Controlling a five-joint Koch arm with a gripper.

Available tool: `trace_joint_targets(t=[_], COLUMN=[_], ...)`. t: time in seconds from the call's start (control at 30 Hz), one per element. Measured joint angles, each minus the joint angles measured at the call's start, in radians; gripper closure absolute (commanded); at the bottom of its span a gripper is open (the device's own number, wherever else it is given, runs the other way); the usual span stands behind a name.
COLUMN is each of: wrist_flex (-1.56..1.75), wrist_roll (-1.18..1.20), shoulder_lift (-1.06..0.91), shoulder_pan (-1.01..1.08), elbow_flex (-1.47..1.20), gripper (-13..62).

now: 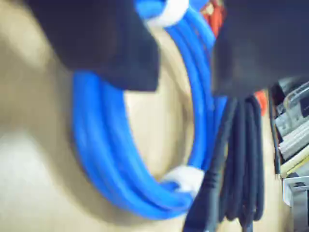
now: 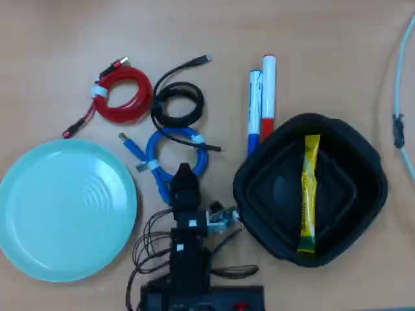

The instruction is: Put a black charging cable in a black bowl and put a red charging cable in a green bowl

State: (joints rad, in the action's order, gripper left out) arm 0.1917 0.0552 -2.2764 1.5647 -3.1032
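My gripper (image 2: pixel 183 173) hangs low over the near edge of a blue coiled cable (image 2: pixel 175 152). In the wrist view the gripper (image 1: pixel 186 84) shows two dark jaws standing apart with the blue coil (image 1: pixel 111 159) between and below them; it holds nothing. The black charging cable (image 2: pixel 176 103) lies coiled just beyond the blue one and shows at the right of the wrist view (image 1: pixel 241 164). The red charging cable (image 2: pixel 123 97) lies at the far left. The green bowl (image 2: pixel 65 210) sits at the near left. The black bowl (image 2: pixel 259 188) sits at the right.
A yellow sachet (image 2: pixel 308 194) lies inside the black bowl. A blue marker (image 2: pixel 255 110) and a red marker (image 2: pixel 268 97) lie side by side beyond it. The arm's base and wires (image 2: pixel 188 272) fill the near centre. A pale cable (image 2: pixel 399 97) runs along the right edge.
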Motion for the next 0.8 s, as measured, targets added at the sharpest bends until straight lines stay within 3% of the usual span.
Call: trace_joint_targets(t=[0.03,0.13,0.2,0.27,0.47,0.8], wrist_flex=[-0.031,-0.568,-1.045,-1.345,-1.448,-1.448], wrist_roll=[0.0,0.023,0.041,0.043,0.057,0.091], shoulder_lift=[0.018,0.299,0.485,0.528,0.528,0.528], shoulder_pan=[-0.021,-0.307,-0.36,-0.359,-0.362,-0.37], elbow_flex=[0.032,0.62,1.017,1.203,1.212,1.21], gripper=[37.3,22.2,14.2,7.2,-8.0,-8.2])
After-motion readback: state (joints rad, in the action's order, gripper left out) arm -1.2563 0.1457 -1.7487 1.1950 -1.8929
